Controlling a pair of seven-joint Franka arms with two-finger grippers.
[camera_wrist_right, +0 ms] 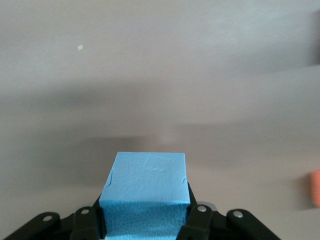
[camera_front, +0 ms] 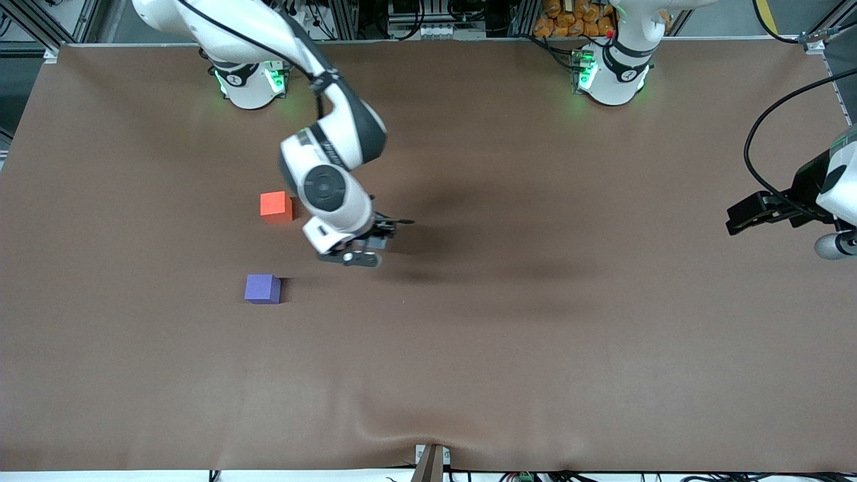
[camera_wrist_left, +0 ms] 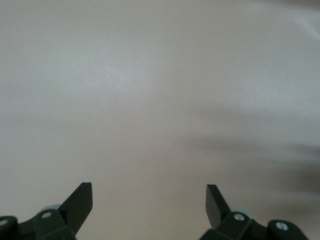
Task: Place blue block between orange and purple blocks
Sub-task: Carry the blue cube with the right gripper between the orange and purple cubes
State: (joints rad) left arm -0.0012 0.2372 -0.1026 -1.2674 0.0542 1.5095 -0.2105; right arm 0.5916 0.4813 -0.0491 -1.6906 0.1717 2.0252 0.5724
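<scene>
Purple block (camera_front: 262,288) sits nearest the camera, on the brown counter (camera_front: 535,348) toward the right arm's end. Orange block (camera_front: 276,206) is farther from the camera than purple, roughly in line with it, a clear gap of bare counter between them. Both flat and upright, well apart.

Right tool (camera_front: 358,251) hangs beside that gap, just past the orange block toward the counter's middle. Front view partly hides what it carries. Right wrist view: fingers (camera_wrist_right: 197,220) clamped on the blue block (camera_wrist_right: 146,187), one on each side face, block square in the grip, top face clear. An orange sliver (camera_wrist_right: 315,187) shows at that view's edge.

Left tool (camera_front: 756,214) waits over the counter's edge at the left arm's end. Left wrist view: fingers (camera_wrist_left: 80,202) spread wide, nothing between them, only bare counter below.
</scene>
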